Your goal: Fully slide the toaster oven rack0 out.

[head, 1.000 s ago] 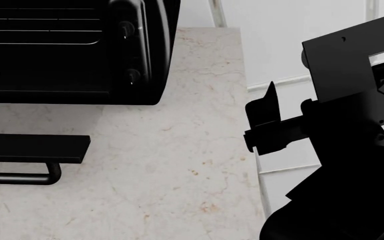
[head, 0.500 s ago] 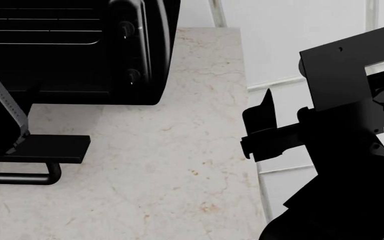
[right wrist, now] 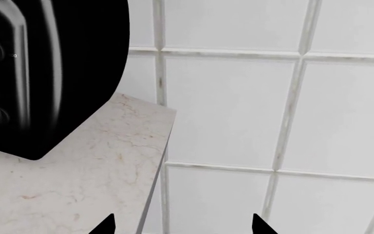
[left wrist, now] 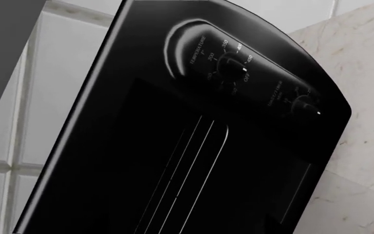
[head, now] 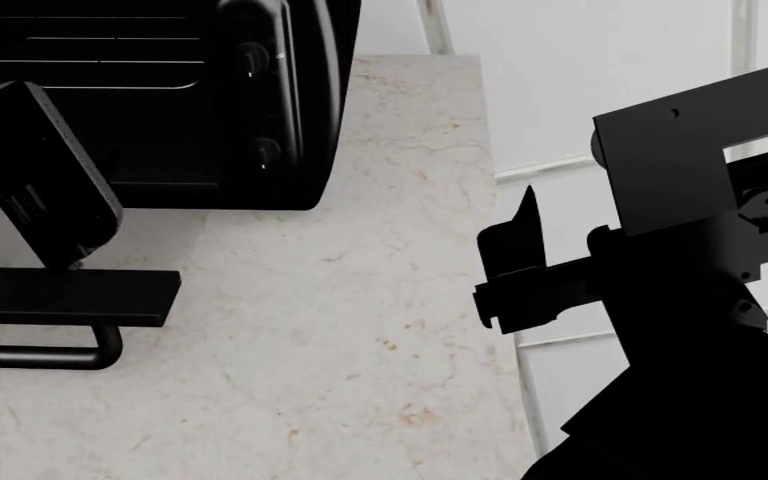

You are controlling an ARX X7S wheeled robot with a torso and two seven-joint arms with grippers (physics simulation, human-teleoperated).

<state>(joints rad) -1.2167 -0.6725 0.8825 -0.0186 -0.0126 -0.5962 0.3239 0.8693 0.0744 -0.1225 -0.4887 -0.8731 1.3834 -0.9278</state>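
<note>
Head view shows me the toaster oven [head: 157, 100] at the back left of the marble counter [head: 357, 330], its door [head: 64, 297] folded down flat in front with the tubular handle [head: 37, 355] nearest me. Inside the dark opening I can make out the thin wires of the rack [head: 84, 55], sitting within the oven body, behind the door hinge line. My left arm's end [head: 51, 210] comes in from the left edge, hanging just above the lowered door and in front of the oven mouth; it is a black mass against black, so I cannot tell whether its fingers are apart or closed, or whether it touches anything.

From the left wrist camera I see the oven [left wrist: 194, 136] close up, with its two knobs [left wrist: 235, 66] on the control panel and a few pale rack wires [left wrist: 187, 175] running into the cavity. No fingertips show there.

My right gripper [head: 524, 265] hangs off the counter's right edge, well apart from the oven, over the white tiled wall [head: 598, 70]. In the right wrist camera its two fingertips [right wrist: 105, 225] stand wide apart with only tile and counter edge between them, holding nothing.
</note>
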